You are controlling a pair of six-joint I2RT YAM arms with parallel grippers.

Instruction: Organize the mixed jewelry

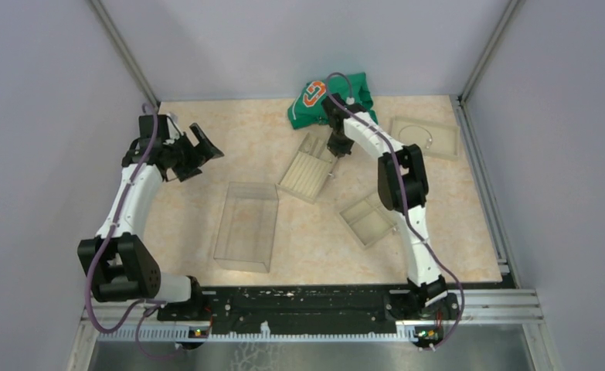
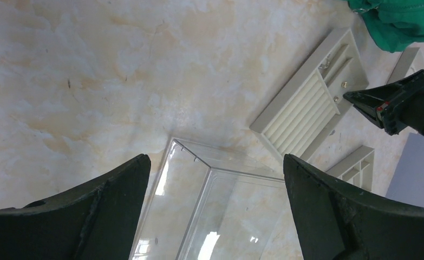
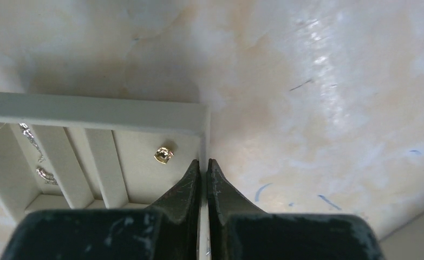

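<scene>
Silvery wire hoop (image 1: 416,136) lying flat in the shallow tray (image 1: 447,151) at the far right of the table (image 1: 260,147), right beside the right arm. Small pieces (image 3: 164,155) resting in the slotted tray (image 1: 303,178) near the middle of the table. One shiny nugget in the wide slot just beside the tray's side wall, two more glinting bits in a slot further in. Too small to tell what kind.

Right gripper (image 3: 203,165): poised at the far corner of the slotted tray, pointing down. Fingers (image 3: 180,195) all but closed, only a thin slit between the tips. Slit lined up with the tray's side wall. Cannot tell whether that wall is nipped between the tips or merely lies below them. Nothing of the jewelry seen in the grip.

Left gripper (image 1: 198,154): raised over the far left of the table, well apart from the trays. Fingers (image 2: 117,203) spread wide, holding nothing.

Clear box (image 1: 245,226) standing nearer the arms, left of the slotted tray. Small divided tray (image 1: 368,218) on the other side, partly under the right arm. Green cloth (image 1: 338,97) bunched at the far edge, just behind the right gripper.
</scene>
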